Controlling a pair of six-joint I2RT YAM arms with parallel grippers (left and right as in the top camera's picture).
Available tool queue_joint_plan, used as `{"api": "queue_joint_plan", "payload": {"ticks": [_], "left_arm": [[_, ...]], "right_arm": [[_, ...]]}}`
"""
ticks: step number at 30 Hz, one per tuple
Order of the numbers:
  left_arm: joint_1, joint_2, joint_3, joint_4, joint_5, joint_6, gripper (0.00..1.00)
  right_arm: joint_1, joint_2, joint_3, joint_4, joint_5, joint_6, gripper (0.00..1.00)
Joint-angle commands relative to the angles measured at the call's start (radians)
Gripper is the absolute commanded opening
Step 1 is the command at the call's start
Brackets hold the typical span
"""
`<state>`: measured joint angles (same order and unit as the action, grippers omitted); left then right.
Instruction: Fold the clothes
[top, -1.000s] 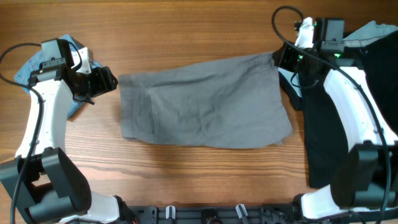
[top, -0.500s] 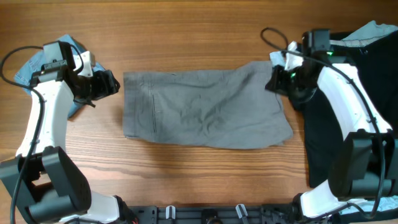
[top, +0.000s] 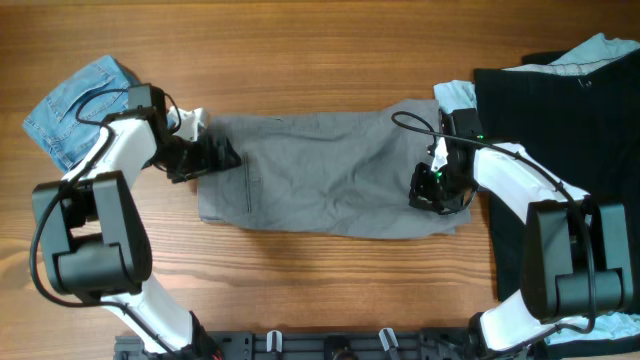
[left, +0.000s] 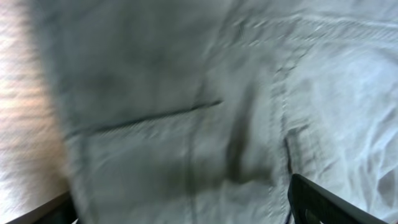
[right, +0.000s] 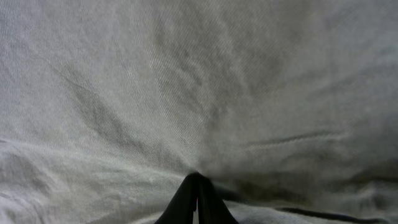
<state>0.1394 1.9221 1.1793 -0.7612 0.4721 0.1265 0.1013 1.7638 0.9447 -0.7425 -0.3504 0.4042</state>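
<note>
One pair of grey shorts (top: 330, 175) lies spread and wrinkled on the middle of the table (top: 330, 50). The left gripper (top: 220, 155) sits over its pocket end, jaws wide apart. The right gripper (top: 428, 190) pinches a fold of the cloth.

A wooden table (top: 320, 40) filled the whole view, warm brown, its grain running side to side under even light. A black rail (top: 330, 345) lined its near edge.

Matt woven cloth shorts (top: 330, 180) on a grained wooden table (top: 300, 50).
</note>
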Motion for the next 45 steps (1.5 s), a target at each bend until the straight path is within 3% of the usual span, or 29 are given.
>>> {"api": "queue_joint_plan", "payload": {"ticks": [1,3,6,8,10,11,14,17,21,23,27,33,34,35,37,39,41,43,45], "left_arm": [[-0.039,0.140,-0.023,0.041,0.010,0.024,0.90],[-0.055,0.149,-0.023,0.044,0.019,0.024,0.82],[-0.086,0.148,-0.023,0.035,0.042,0.024,0.51],[-0.101,0.147,-0.023,-0.007,0.078,0.024,0.40],[-0.106,0.146,-0.021,-0.044,0.071,0.024,0.10],[-0.098,0.146,-0.008,-0.080,0.053,0.023,0.04],[-0.049,0.135,0.116,-0.305,-0.114,-0.028,0.04],[0.002,0.118,0.380,-0.626,-0.383,-0.114,0.04],[-0.021,0.113,0.829,-0.917,-0.413,-0.140,0.04],[-0.073,0.108,0.895,-0.920,-0.368,-0.145,0.04],[-0.269,0.123,0.893,-0.887,-0.342,-0.269,0.04],[-0.569,0.123,0.754,-0.786,-0.374,-0.410,0.06],[-0.595,0.123,0.710,-0.742,-0.380,-0.435,0.13],[-0.621,0.123,0.651,-0.663,-0.372,-0.474,0.31],[-0.661,0.123,0.566,-0.553,-0.258,-0.483,0.51],[-0.709,0.123,0.528,-0.540,-0.174,-0.481,0.59],[-0.724,0.119,0.528,-0.578,-0.202,-0.470,0.56],[-0.677,0.113,0.569,-0.683,-0.311,-0.418,0.44],[-0.562,0.105,0.677,-0.812,-0.358,-0.418,0.44]], "right_arm": [[0.000,0.013,-0.007,0.014,0.040,0.018,0.06],[0.000,0.013,-0.007,0.017,0.040,0.018,0.06],[0.000,0.013,-0.007,0.017,0.036,0.018,0.06],[0.000,0.013,-0.007,0.014,0.036,0.017,0.06],[0.000,0.013,-0.007,0.013,0.036,0.017,0.05],[0.000,0.013,-0.006,0.008,0.036,0.016,0.04],[-0.001,-0.010,0.017,-0.022,0.019,-0.028,0.04],[-0.011,-0.072,0.103,-0.095,-0.039,-0.142,0.06],[-0.029,-0.135,0.151,-0.115,-0.039,-0.142,0.09],[-0.032,-0.135,0.151,-0.119,-0.038,-0.142,0.09],[-0.034,-0.135,0.151,-0.119,-0.038,-0.140,0.09],[-0.034,-0.135,0.151,-0.119,-0.031,-0.139,0.09],[-0.034,-0.135,0.151,-0.119,-0.032,-0.139,0.09],[-0.034,-0.135,0.151,-0.120,-0.031,-0.139,0.09],[-0.034,-0.135,0.151,-0.120,-0.032,-0.139,0.09],[-0.034,-0.135,0.151,-0.122,-0.032,-0.139,0.12],[-0.034,-0.135,0.151,-0.123,-0.032,-0.140,0.20],[-0.033,-0.135,0.151,-0.127,-0.042,-0.158,0.38],[-0.032,-0.135,0.151,-0.122,-0.182,-0.286,0.44]]}}
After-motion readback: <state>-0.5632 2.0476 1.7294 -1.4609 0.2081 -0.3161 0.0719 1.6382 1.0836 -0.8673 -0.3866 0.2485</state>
